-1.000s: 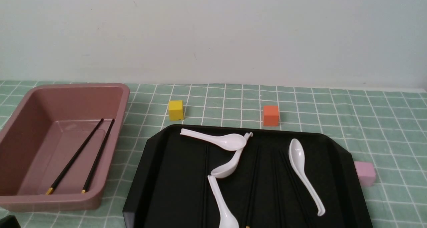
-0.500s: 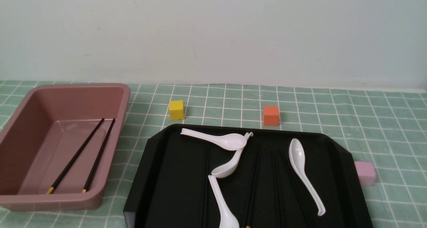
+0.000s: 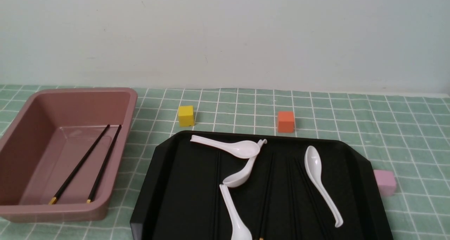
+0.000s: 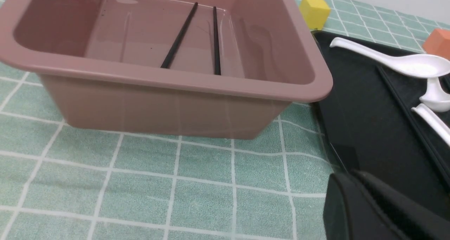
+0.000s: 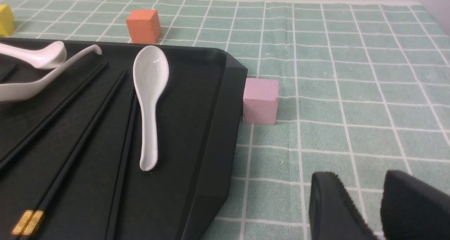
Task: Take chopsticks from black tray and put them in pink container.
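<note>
Two chopsticks (image 3: 86, 164) lying inside pink container (image 3: 21, 212) near tablecloth's left edge; more chopsticks (image 5: 66, 127) lengthwise in black tray (image 3: 168, 183) among white soup spoons (image 3: 318, 180). Left gripper (image 4: 369, 201) low beside tray's near-left corner, jaw state unclear. Right gripper (image 5: 381, 194) slightly parted, empty, off tray's right edge near pink cube (image 5: 261, 100).

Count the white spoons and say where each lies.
4, all in the black tray: one along the far edge, one beneath it mid-tray, one at the near edge, one on the right. None seems hidden.
</note>
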